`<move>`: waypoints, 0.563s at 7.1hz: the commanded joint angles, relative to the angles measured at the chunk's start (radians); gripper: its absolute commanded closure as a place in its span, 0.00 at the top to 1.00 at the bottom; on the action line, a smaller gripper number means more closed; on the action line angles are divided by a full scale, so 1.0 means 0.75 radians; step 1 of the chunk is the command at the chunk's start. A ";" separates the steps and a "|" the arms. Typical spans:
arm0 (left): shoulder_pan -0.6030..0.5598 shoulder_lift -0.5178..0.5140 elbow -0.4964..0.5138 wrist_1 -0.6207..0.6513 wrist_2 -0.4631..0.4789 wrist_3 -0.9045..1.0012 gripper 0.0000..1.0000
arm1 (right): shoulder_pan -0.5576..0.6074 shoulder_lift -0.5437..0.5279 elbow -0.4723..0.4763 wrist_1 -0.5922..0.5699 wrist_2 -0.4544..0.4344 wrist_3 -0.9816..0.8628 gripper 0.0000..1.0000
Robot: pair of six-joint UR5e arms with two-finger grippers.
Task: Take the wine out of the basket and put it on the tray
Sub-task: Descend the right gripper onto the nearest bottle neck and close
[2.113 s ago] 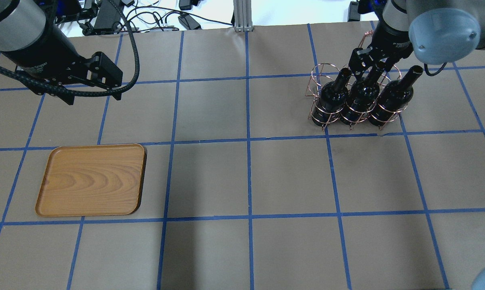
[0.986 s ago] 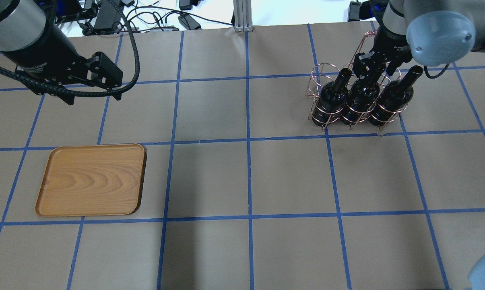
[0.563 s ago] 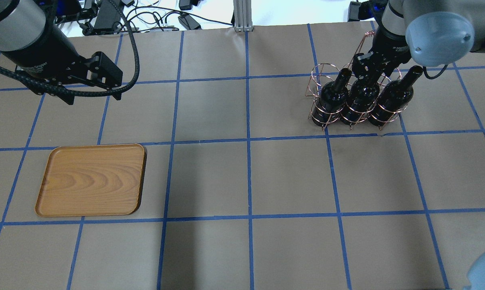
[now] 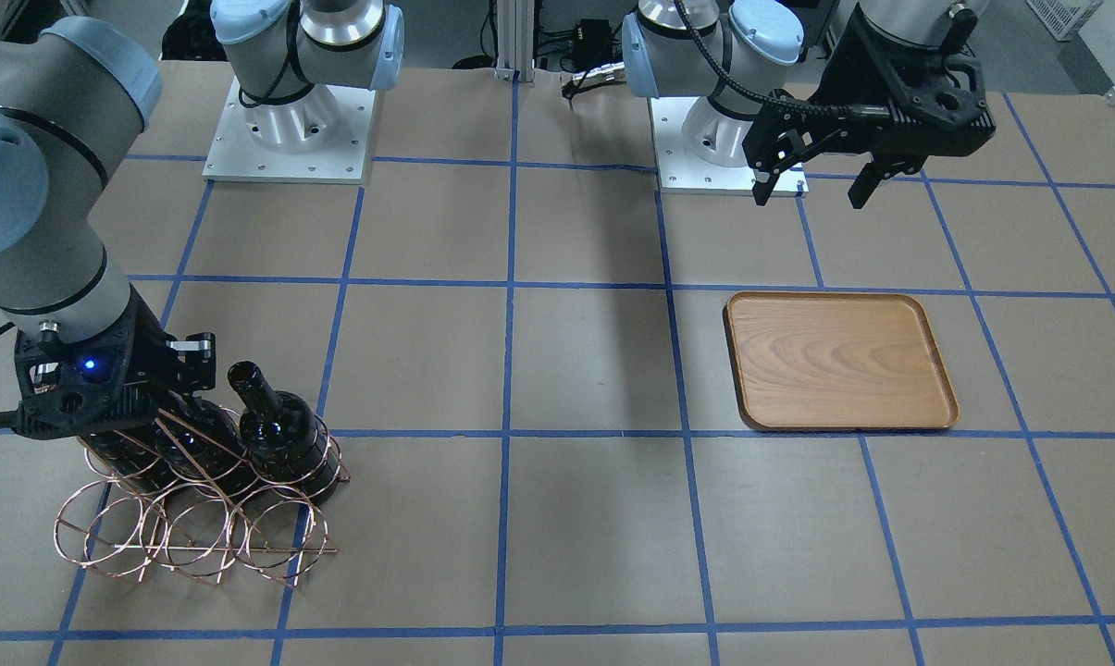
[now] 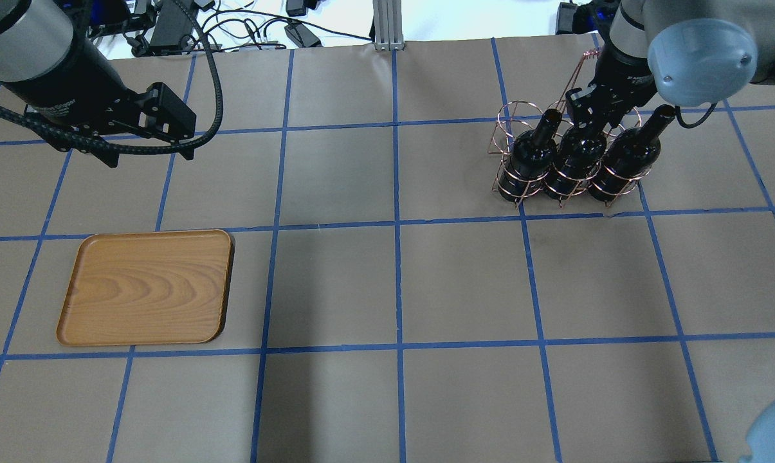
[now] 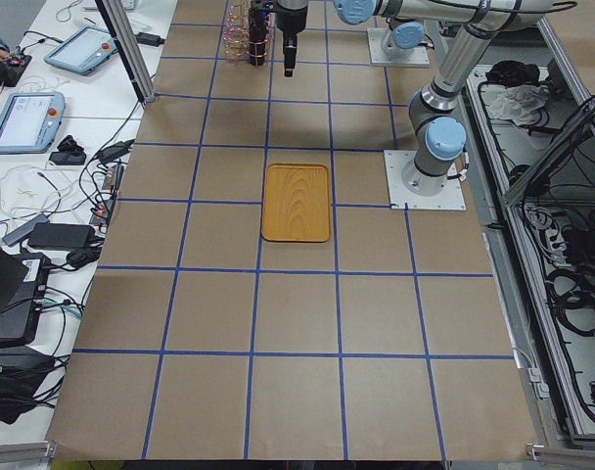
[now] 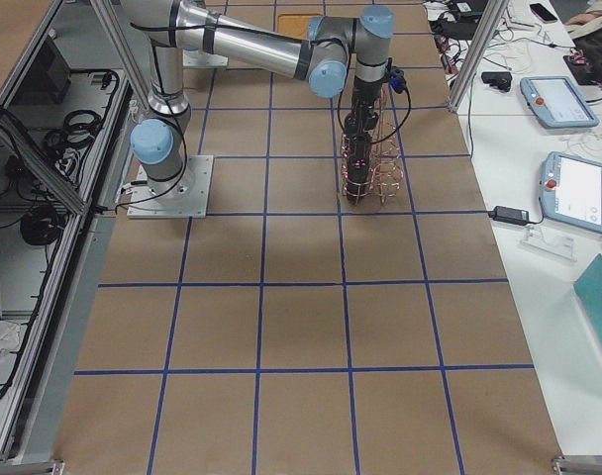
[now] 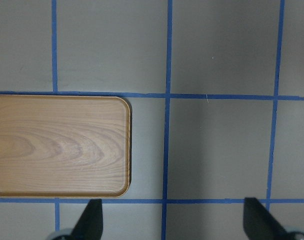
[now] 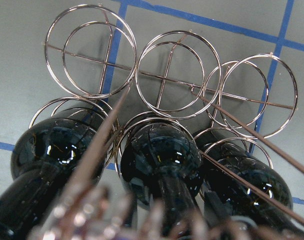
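Observation:
Three dark wine bottles stand in the copper wire basket (image 5: 509,119) at the far right. My right gripper (image 5: 590,109) is down on the neck of the middle bottle (image 5: 577,154) and is still closing on it. The bottle still stands in its ring. The right wrist view looks down on the middle bottle (image 9: 164,150) and the basket's empty back rings (image 9: 167,70). My left gripper (image 5: 149,154) is open and empty, held above the table behind the wooden tray (image 5: 146,289). The tray is bare and also shows in the left wrist view (image 8: 59,145).
The basket's coiled handle (image 5: 583,61) rises right beside my right wrist. The other two bottles (image 5: 532,151) (image 5: 625,151) flank the middle one closely. Cables and gear lie beyond the table's far edge (image 5: 233,29).
My right gripper's fingers closed in around the middle bottle's neck and the wrist shifted slightly. The bottles, basket, tray and left arm have not moved.

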 commanded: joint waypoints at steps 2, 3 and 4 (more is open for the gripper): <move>0.001 0.001 0.000 0.000 0.000 0.000 1.00 | 0.000 -0.002 -0.006 -0.003 0.006 -0.003 0.20; 0.001 -0.001 0.000 0.000 0.002 0.000 1.00 | 0.000 -0.002 -0.010 -0.003 0.004 -0.014 0.00; -0.001 0.001 0.000 0.000 0.002 0.000 1.00 | 0.000 -0.004 -0.016 0.001 0.006 -0.018 0.00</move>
